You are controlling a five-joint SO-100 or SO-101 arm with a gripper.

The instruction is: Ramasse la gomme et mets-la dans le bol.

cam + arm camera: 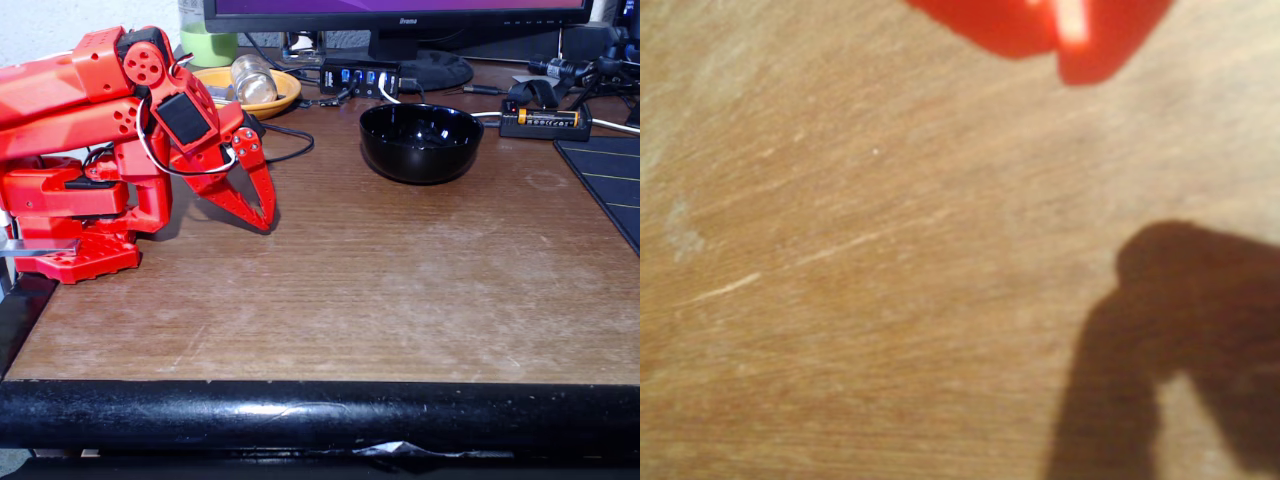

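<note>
The red arm is folded up at the left of the fixed view. Its gripper (266,222) points down with the tips at the wooden tabletop (400,280), and the jaws are shut with nothing between them. The black bowl (420,142) stands at the back, right of the gripper and well apart from it; I see only glossy reflections inside. The gomme is out of view. In the wrist view the red gripper (1060,40) tips enter from the top edge over bare scratched wood, and their shadow falls at the lower right.
An orange dish (262,92) holding a clear glass object sits behind the arm, next to a green cup (208,45). A USB hub (360,78), a monitor stand (420,62) and a battery charger (545,120) line the back. A black mat (610,180) lies at the right. A black padded rail (320,415) runs along the front edge.
</note>
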